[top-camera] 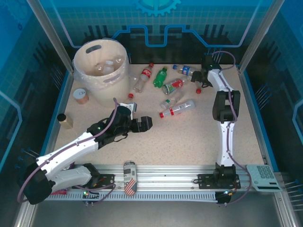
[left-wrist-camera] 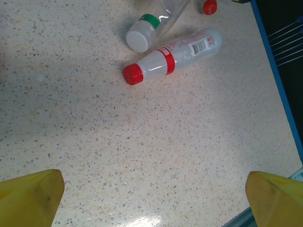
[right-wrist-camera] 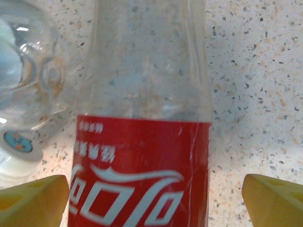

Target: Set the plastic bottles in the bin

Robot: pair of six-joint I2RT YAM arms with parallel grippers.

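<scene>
Right end effector [right-wrist-camera: 154, 201] straddles a cola bottle [right-wrist-camera: 142, 142], jaws apart; bin [top-camera: 113, 87] far left.

Top external: the bin stands in the desk's [top-camera: 189, 137] far-left corner with a few bottles inside, and loose bottles lie mid-desk. Left end effector [top-camera: 147, 124] is near the red-capped bottle [top-camera: 177, 109]. Right end effector is at the cluster's far-right end.
Left wrist: jaws wide apart and empty. The red-capped bottle lies ahead, well apart, on a diagonal with its cap toward the fingers. A white-capped bottle [left-wrist-camera: 147, 28] is just beyond it.
Right wrist: jaws apart on either side of the cola bottle, not clamped. Its long axis runs straight ahead, across the closing line.
Judgement: the right arm is nearer a grasp.
</scene>
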